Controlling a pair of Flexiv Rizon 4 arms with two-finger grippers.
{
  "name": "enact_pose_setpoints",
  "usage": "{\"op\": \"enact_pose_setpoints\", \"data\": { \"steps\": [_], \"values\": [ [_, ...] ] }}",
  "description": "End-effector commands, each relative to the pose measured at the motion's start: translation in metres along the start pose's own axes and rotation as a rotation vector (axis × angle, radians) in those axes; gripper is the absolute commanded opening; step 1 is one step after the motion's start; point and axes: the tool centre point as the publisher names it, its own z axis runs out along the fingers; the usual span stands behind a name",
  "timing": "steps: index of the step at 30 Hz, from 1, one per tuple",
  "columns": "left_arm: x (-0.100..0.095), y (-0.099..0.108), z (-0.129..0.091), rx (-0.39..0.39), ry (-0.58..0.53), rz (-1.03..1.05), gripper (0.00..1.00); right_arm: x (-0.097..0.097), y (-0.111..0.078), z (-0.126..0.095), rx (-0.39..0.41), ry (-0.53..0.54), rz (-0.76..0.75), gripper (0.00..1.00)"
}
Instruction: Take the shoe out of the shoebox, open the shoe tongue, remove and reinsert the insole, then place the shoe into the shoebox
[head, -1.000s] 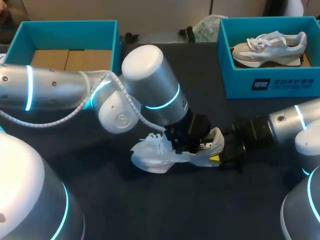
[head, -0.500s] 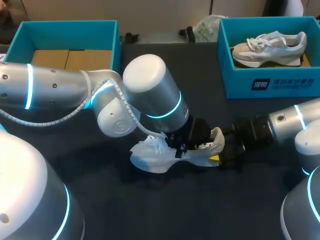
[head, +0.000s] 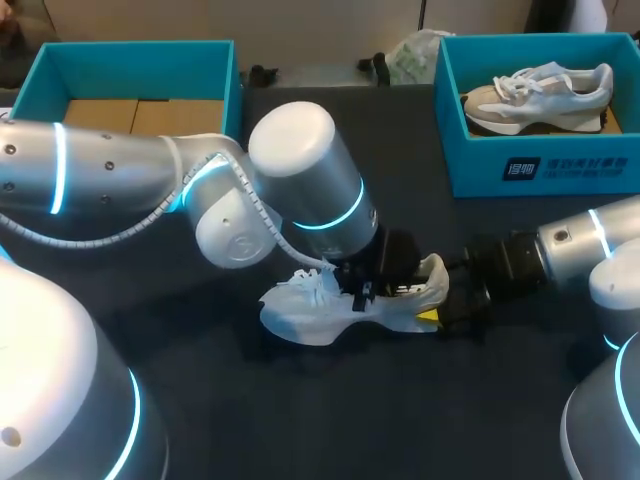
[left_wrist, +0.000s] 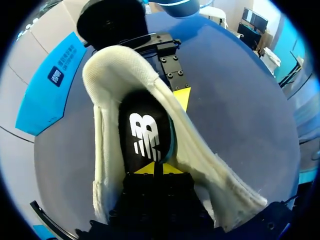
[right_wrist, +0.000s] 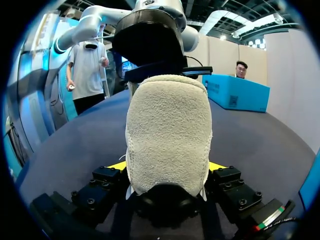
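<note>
A white shoe (head: 310, 312) lies on its sole mid-table, toe to the left. My left gripper (head: 372, 290) reaches down into its opening. In the left wrist view that gripper (left_wrist: 155, 169) is shut, its yellow tips pinched together on the heel end of the black insole (left_wrist: 146, 131) inside the shoe (left_wrist: 107, 150). My right gripper (head: 433, 306) comes in from the right and is shut on the shoe's heel. In the right wrist view the fuzzy heel (right_wrist: 167, 135) fills the space between the right gripper's (right_wrist: 167, 169) fingers, a yellow tip pressing each side.
A teal shoebox (head: 540, 165) at the back right holds a second grey-and-white shoe (head: 535, 92). Another teal shoebox (head: 130, 60) at the back left shows only its cardboard floor. The left arm's big elbow (head: 300, 180) hangs over the table's middle.
My left gripper has closed inside the shoe, its tips coming together on the insole. The left arm has shifted slightly. The right gripper has kept its hold on the heel.
</note>
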Motion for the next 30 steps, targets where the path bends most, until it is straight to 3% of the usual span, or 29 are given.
{"op": "enact_pose_setpoints", "data": {
  "steps": [1, 30],
  "values": [
    [-0.006, 0.012, -0.002, 0.023, 0.013, -0.016, 0.0, 0.001, -0.001, 0.002, 0.004, 0.0, 0.001, 0.0],
    [-0.002, 0.01, -0.069, 0.132, 0.046, -0.143, 0.0, 0.001, -0.001, 0.002, 0.004, 0.0, 0.001, 0.0]
  ]
}}
